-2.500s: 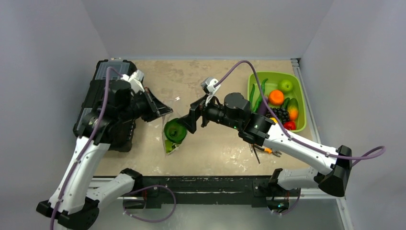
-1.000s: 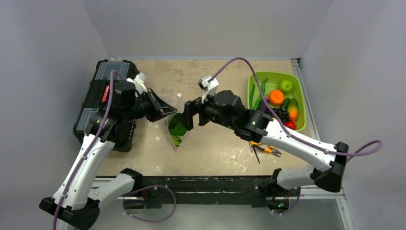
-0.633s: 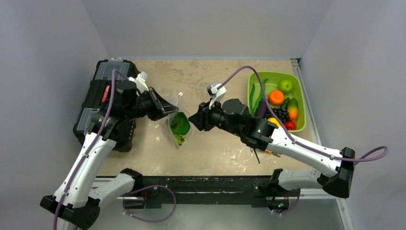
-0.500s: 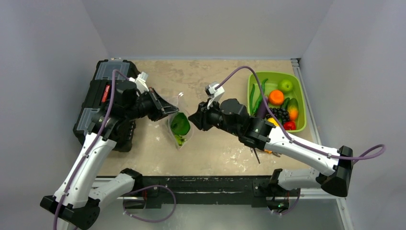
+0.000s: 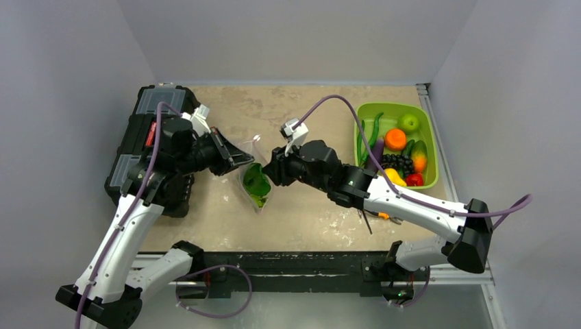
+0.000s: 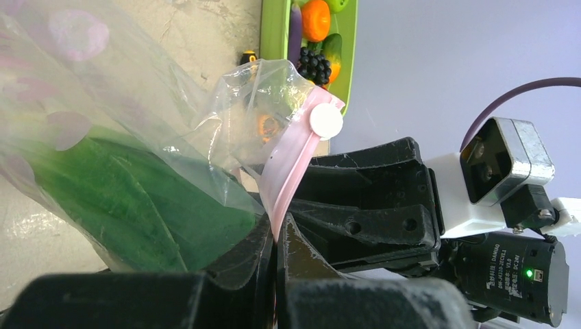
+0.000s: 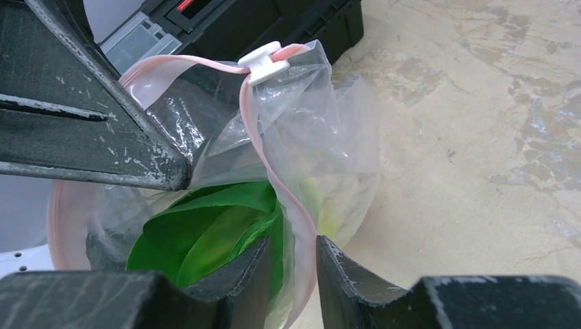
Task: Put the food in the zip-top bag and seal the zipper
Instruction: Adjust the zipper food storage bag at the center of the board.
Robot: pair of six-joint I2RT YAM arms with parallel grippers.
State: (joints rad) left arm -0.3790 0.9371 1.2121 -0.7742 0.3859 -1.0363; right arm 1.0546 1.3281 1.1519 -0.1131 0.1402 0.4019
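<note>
The clear zip-top bag (image 5: 261,202) hangs between both arms with the leafy green food (image 5: 256,181) inside it. My left gripper (image 5: 241,161) is shut on the bag's pink zipper (image 6: 291,171) at the mouth's left end and holds the bag up. In the left wrist view its jaws (image 6: 277,236) pinch the strip flat. My right gripper (image 5: 268,173) is at the mouth's other side. Its jaws (image 7: 293,257) stand narrowly apart with the zipper (image 7: 299,212) running between them, a gap still showing. The white slider (image 7: 264,60) sits at the strip's far end. Green leaves (image 7: 199,233) fill the bag's opening.
A black toolbox (image 5: 147,147) lies under and behind the left arm. The lime-green bin (image 5: 394,105) of fruits and vegetables stands at the back right. Orange-handled pliers (image 5: 380,214) lie under the right forearm. The bag's tip hangs near the tabletop (image 5: 308,212).
The right gripper left the bag mouth, drew back to the right as its jaws narrowed, then came back left onto the zipper strip. The left gripper kept its hold.
</note>
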